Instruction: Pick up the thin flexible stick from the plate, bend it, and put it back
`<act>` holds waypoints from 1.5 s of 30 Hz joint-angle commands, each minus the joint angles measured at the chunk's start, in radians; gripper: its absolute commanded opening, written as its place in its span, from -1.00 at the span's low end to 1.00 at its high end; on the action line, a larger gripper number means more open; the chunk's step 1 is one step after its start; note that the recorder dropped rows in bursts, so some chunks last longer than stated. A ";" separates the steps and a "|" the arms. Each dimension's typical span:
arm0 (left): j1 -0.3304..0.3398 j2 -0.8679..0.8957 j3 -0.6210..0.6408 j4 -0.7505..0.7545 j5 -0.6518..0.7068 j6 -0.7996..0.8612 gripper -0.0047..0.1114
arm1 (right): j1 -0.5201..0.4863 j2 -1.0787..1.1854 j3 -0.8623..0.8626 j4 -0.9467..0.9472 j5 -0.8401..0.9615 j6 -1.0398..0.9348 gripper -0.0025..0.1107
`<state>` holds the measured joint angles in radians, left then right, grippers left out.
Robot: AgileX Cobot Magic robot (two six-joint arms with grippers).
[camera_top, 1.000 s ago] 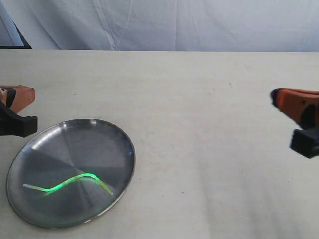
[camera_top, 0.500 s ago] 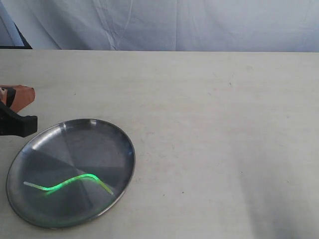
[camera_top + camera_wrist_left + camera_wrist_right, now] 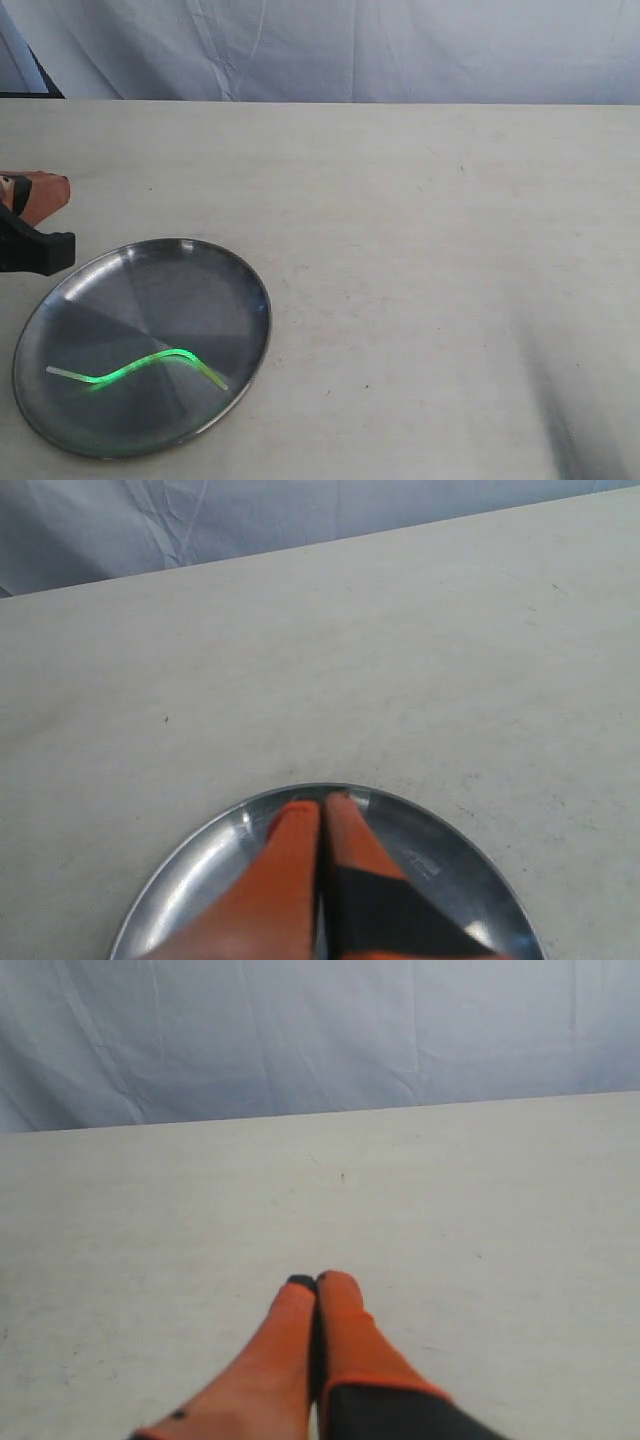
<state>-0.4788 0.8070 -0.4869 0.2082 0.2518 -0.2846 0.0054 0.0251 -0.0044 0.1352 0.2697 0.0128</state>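
Observation:
The thin flexible stick (image 3: 140,367) lies wavy and glowing bright green inside the round steel plate (image 3: 215,280) at the front left of the table. My left gripper (image 3: 45,215) sits at the left edge, just beyond the plate's far-left rim, empty. In the left wrist view the left gripper (image 3: 321,802) has its orange fingers pressed together above the plate (image 3: 190,870); the stick is hidden there. My right gripper (image 3: 316,1281) is shut and empty over bare table; it is out of the exterior view.
A pale beige table (image 3: 420,230) stretches to the right of the plate. A blue-grey cloth backdrop (image 3: 330,50) hangs behind its far edge. A soft shadow falls on the table's front right corner.
The right gripper, at the right edge a second ago, has withdrawn out of the exterior view. The left gripper, plate and stick have not moved.

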 commanded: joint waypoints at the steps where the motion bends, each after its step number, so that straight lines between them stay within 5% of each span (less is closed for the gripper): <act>1: -0.002 -0.009 0.003 -0.006 -0.014 -0.002 -0.92 | -0.004 -0.020 0.004 -0.047 0.034 0.013 -0.97; 30: -0.002 -0.009 0.007 0.002 -0.020 -0.002 -0.92 | -0.005 -0.020 0.004 -0.059 0.034 0.004 -0.97; 35: 0.001 -0.082 0.074 -0.002 -0.057 0.155 -0.92 | -0.005 -0.020 0.004 -0.059 0.034 0.004 -0.97; 40: 0.091 -0.257 0.259 -0.267 -0.204 0.394 -0.92 | -0.005 -0.020 0.004 -0.059 0.034 0.004 -0.97; 45: 0.226 -0.486 0.394 -0.286 -0.242 0.391 -0.92 | -0.005 -0.020 0.004 -0.059 0.034 0.004 -0.97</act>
<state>-0.3163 0.4291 -0.1483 -0.0503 0.0376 0.0946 0.0054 0.0087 -0.0020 0.0786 0.3113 0.0192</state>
